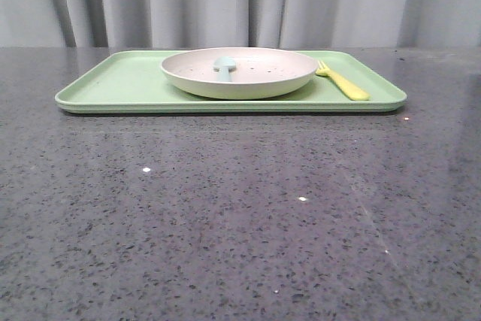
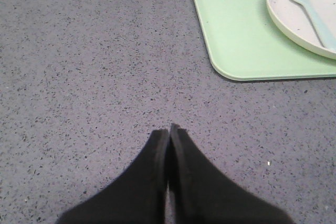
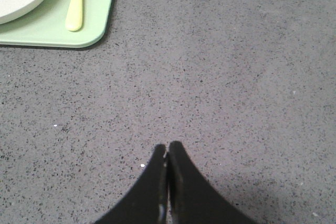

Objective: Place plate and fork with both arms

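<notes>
With both arms off the tray, I see the left gripper [image 2: 168, 130] pinched closed, black tapered fingers tip to tip, holding nothing, over bare speckled grey stone table [image 2: 84, 66]. Right gripper [image 3: 167, 147] same: closed, empty, matte black, over the same granite-look top. Neither arm shows in front view.

Outward from left gripper: rounded corner of the flat light-green tray [image 2: 236, 45], smooth w/ low raised lip, well apart from the fingertips. On it the plate [image 2: 294, 19], round, cream w/ fine dark specks, bowl-like rim, w/ a pale blue-grey spoon [image 2: 312, 11] lying inside.

Outward from right gripper: other near tray corner, and the fork [image 3: 77, 1], yellow plastic, thick handle, short tines, flat on tray just beside the plate, not touching as far as I can tell.

Front view: plate sits approx mid-tray, fork on its right side near the tray's right edge. Wide stretch of table btwn tray's front edge and the grippers.
</notes>
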Controlling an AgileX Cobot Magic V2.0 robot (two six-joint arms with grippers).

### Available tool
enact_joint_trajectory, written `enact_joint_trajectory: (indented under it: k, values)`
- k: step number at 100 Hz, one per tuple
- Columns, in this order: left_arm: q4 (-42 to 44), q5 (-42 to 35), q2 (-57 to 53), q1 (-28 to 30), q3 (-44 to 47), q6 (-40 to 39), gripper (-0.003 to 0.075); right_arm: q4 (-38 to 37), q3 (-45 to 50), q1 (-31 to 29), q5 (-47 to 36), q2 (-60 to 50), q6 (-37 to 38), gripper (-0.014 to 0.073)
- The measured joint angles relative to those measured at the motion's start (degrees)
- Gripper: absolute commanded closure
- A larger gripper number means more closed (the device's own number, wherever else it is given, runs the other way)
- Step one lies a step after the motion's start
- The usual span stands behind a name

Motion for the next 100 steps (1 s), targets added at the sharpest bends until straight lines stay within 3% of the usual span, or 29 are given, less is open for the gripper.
enact_joint_trajectory:
  k: [86, 100]
  values:
    - [0.0, -0.2, 0.0, 0.0, 0.0, -0.1, 0.0741, 0.0, 0.0, 0.0, 0.0, 0.0, 0.0, 0.0713]
    - [2.0, -7.5, 0.0, 0.0, 1.7, -0.1, 0.0741, 0.0, 0.0, 0.0, 0.0, 0.0, 0.0, 0.0713]
